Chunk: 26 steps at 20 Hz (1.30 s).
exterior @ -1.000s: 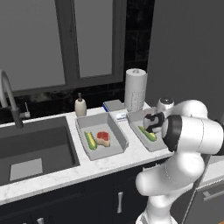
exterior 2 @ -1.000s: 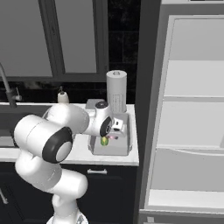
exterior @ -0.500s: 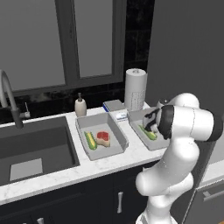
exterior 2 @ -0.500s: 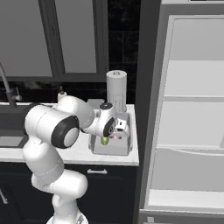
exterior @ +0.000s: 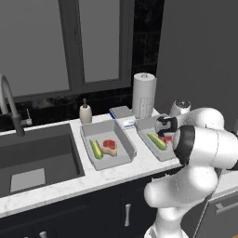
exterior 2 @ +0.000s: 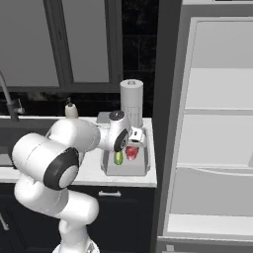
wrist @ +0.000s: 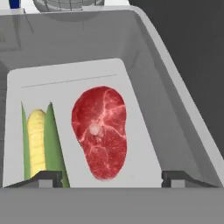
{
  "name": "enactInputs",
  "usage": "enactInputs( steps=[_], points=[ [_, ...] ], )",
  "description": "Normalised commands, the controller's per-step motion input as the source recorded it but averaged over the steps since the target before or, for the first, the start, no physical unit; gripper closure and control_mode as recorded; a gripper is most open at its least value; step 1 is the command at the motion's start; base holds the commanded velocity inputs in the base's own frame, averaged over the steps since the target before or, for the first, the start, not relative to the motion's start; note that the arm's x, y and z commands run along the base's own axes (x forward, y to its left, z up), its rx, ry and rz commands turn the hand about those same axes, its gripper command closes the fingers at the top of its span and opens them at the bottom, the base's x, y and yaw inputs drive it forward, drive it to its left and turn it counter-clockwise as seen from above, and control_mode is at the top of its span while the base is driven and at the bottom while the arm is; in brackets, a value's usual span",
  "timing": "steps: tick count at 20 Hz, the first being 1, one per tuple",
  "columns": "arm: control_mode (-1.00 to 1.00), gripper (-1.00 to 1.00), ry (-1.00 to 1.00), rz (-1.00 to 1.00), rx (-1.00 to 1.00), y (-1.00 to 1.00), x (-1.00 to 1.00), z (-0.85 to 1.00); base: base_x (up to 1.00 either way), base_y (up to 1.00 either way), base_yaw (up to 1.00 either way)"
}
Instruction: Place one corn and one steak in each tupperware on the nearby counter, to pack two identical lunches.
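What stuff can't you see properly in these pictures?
- Right tupperware, left base view: the white arm covers its near end, so the steak barely peeks out.
- Gripper, hand view: the bottom edge cuts off all but its fingertips.
- Corn, hand view: its lower end is hidden behind a fingertip.
- Sink, left base view: cut off by the left edge.

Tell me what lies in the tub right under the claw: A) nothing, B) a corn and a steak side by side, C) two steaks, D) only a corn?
B: the hand view shows a corn and a red steak lying side by side on the tub floor.
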Motion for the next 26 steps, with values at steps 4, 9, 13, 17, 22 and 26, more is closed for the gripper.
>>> enactInputs(
  steps=[4, 9, 13, 17, 22, 26],
  points=[
    [-1.0, -1.0, -0.22, 0.0, -0.1, 0.19, -0.4, 0.75, 0.0, 0.0, 0.0],
    [-1.0, -1.0, -0.2, 0.0, -0.15, 0.43, -0.75, 0.36, 0.0, 0.0, 0.0],
    [-1.0, -1.0, -0.22, 0.01, -0.13, 0.54, -0.8, 0.23, 0.0, 0.0, 0.0],
    [-1.0, -1.0, -0.24, 0.0, -0.15, 0.83, -0.84, 0.18, 0.0, 0.0, 0.0],
    [-1.0, -1.0, -0.13, 0.0, -0.05, 0.77, -0.81, 0.12, 0.0, 0.0, 0.0],
    [-1.0, -1.0, -0.1, 0.0, -0.02, 0.96, -1.0, -0.01, 0.0, 0.0, 0.0]
  ],
)
